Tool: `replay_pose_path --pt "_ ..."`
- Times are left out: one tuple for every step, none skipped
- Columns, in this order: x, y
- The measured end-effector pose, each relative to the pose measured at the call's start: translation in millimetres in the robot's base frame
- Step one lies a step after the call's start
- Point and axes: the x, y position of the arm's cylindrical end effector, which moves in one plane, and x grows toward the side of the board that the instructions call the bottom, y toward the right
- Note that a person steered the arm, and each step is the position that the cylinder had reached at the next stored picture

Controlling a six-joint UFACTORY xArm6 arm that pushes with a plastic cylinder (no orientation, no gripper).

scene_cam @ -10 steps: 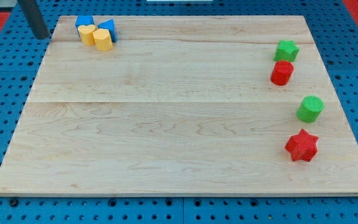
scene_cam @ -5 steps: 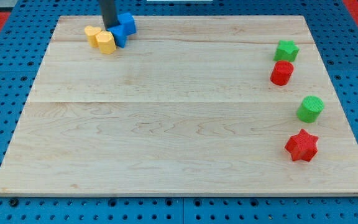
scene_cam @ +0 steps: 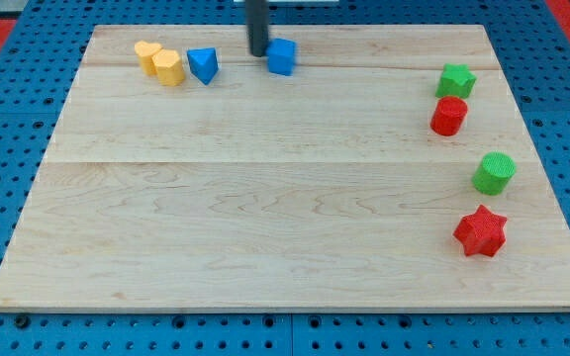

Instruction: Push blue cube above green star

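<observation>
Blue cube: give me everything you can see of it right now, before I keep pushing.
The blue cube is a small solid-blue block, plastic-looking, sitting flat on the wooden board near the view's top edge, slightly left of centre. My tip is right against its left side, apparently touching. No other block touches it: the blue triangular block lies apart to its left, and the green star is far off to the right, slightly lower.

Two yellow blocks (scene_cam: 159, 62) touched each other at the board's (scene_cam: 265, 218) top left, a blue wedge (scene_cam: 203, 65) just beside them. At the right stood a red cylinder (scene_cam: 449, 116), green cylinder (scene_cam: 494, 173) and red star (scene_cam: 481, 232).
</observation>
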Motion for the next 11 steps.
replay_pose_path --pt "2 68" --pt "3 87" --pt "-2 13" --pt "35 -20" --pt "55 29" --pt "55 84" --pt "38 108" --pt "33 95" --pt "13 81" --pt "7 88" --pt "7 120"
